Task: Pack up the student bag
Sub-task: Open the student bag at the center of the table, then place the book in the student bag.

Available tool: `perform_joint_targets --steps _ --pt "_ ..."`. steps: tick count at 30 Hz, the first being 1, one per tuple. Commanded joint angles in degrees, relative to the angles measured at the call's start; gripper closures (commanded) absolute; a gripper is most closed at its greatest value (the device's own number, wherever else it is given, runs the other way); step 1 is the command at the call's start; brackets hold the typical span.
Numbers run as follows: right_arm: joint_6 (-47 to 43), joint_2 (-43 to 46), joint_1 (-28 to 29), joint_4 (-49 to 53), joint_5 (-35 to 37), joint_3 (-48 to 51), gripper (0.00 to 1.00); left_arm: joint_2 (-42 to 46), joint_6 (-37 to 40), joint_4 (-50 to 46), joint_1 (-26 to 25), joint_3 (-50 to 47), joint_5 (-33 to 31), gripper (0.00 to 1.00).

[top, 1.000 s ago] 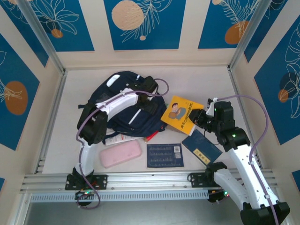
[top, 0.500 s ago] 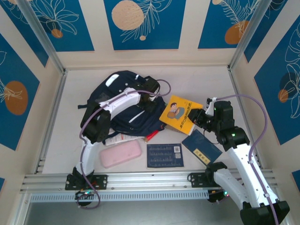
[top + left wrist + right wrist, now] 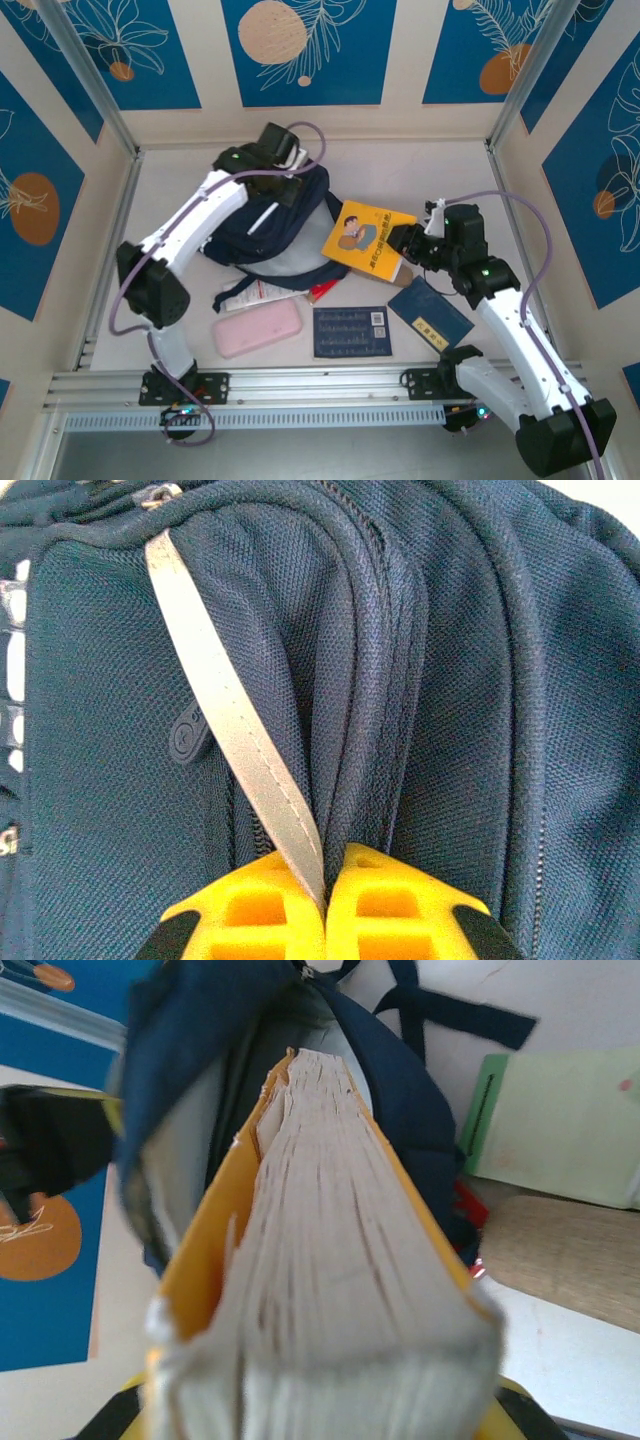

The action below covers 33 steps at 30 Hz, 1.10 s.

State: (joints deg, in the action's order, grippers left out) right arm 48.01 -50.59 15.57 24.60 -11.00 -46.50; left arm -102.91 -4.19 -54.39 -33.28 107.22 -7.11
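- Navy nylon, soft and slack: the student bag [image 3: 262,232] lies on the left half of the table [image 3: 440,180], toward the far wall, its mouth turned to the right and showing grey lining [image 3: 290,262].
- My left gripper [image 3: 325,905] has its jaws pinched fully together on the bag's white reflective stripe [image 3: 235,730] and the fold of fabric beside it, at the bag's far end.
- My right gripper [image 3: 410,248] is clamped on the right end of a yellow book [image 3: 362,238]. The book's left end points at the opening, and from the right wrist its page edge sits just at the mouth.
- I judge the bag light but floppy. It will sag wherever it is unsupported, so a seam or the stripe near the zip is the place to hold it, lifted so the mouth gapes.
- The book looks stiff, though its cover could slip in the jaws.
- A pink case [image 3: 257,328] waits near the front edge.
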Motion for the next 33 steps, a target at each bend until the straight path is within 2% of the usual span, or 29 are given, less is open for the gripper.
perform_joint_targets --steps 1,6,17,21,26,29,33 --pt "2.48 -3.09 2.42 -8.34 -3.67 -3.11 1.0 5.61 3.11 1.05 0.48 2.95 -0.71 1.0" --pt "3.95 -8.23 7.54 -12.25 -1.87 -7.5 1.0 8.86 4.23 2.88 1.73 3.6 2.04 1.0" --pt "10.97 -25.46 12.73 -29.07 -0.97 -11.33 1.0 11.41 4.2 6.25 1.96 5.34 9.08 1.0" --pt "14.32 -32.56 15.7 -38.22 2.59 -11.07 1.0 10.75 4.11 5.28 1.9 7.98 9.65 1.0" --pt "16.47 -42.17 20.72 -51.18 11.69 -12.02 1.0 10.21 4.19 4.47 1.96 9.49 10.8 1.0" --pt "16.36 -49.37 23.0 -51.47 13.18 -17.66 1.0 9.97 4.15 4.47 2.13 9.41 11.26 1.0" --pt "16.98 -57.77 25.22 -45.96 16.36 -26.39 0.99 9.27 2.86 5.21 2.34 9.33 13.3 1.0"
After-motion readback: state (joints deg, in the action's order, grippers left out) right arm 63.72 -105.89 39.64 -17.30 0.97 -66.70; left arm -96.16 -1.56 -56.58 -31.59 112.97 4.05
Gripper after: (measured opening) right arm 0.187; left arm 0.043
